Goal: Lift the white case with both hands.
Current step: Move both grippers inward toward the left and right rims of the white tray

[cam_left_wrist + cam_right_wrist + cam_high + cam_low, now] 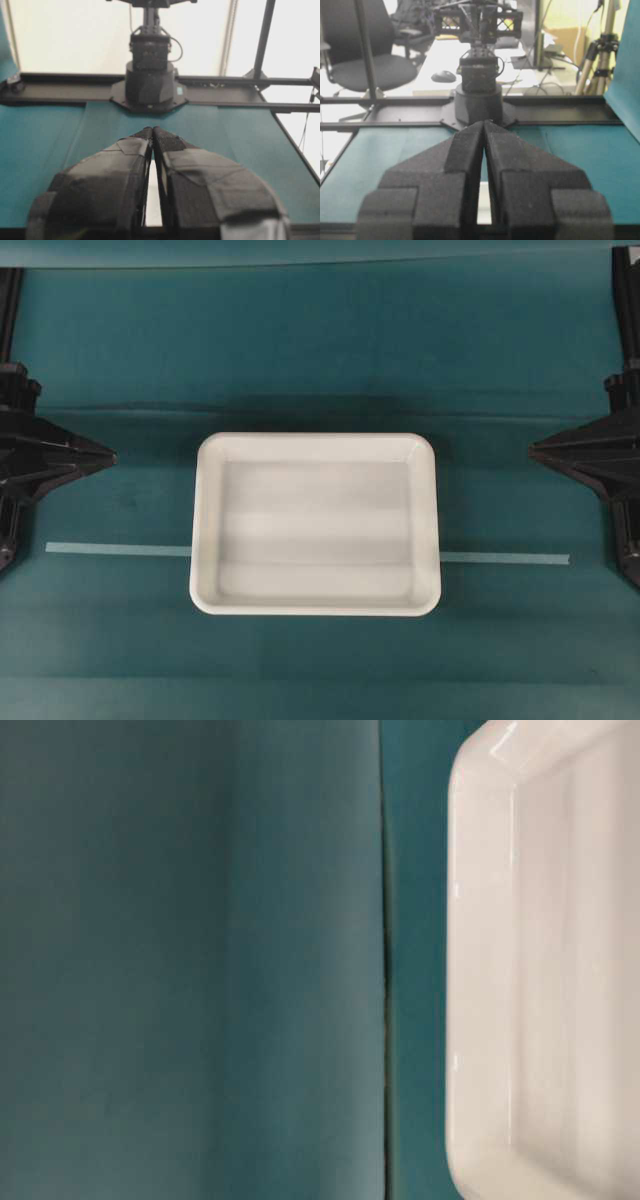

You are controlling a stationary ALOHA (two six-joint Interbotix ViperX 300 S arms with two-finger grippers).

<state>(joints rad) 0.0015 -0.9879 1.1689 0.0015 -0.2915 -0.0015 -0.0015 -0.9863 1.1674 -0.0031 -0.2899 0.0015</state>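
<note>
- White case (pixel 316 525) fills the right side of the table-level view (pixel 545 960), closest thing to that lens; rim and one rounded corner visible, rest cropped.
- From overhead, case sits flat at the middle of the teal tabletop (pixel 320 350), long sides running left-right, inside empty.
- Pale tape strip (pixel 118 549) runs left-right under the case, sticking out on both sides (pixel 505 559).
- Dark seam (pixel 385 960) in the teal cover runs just beside the case rim in the table-level view.
- Left hand (pixel 100 455) at the left edge, fingers pointing toward the case, well apart from it. Wrist view: fingertips pressed together (pixel 152 132), holding nothing.
- Right hand (pixel 540 450) mirrored at the right edge, also well apart from the case. Wrist view: fingertips meet (pixel 484 125), nothing between them.
- Each wrist view looks across the tabletop at the opposite arm's base (pixel 150 85) (pixel 479 95).
- Office chair (pixel 365 55) behind the rig in the right wrist view.
</note>
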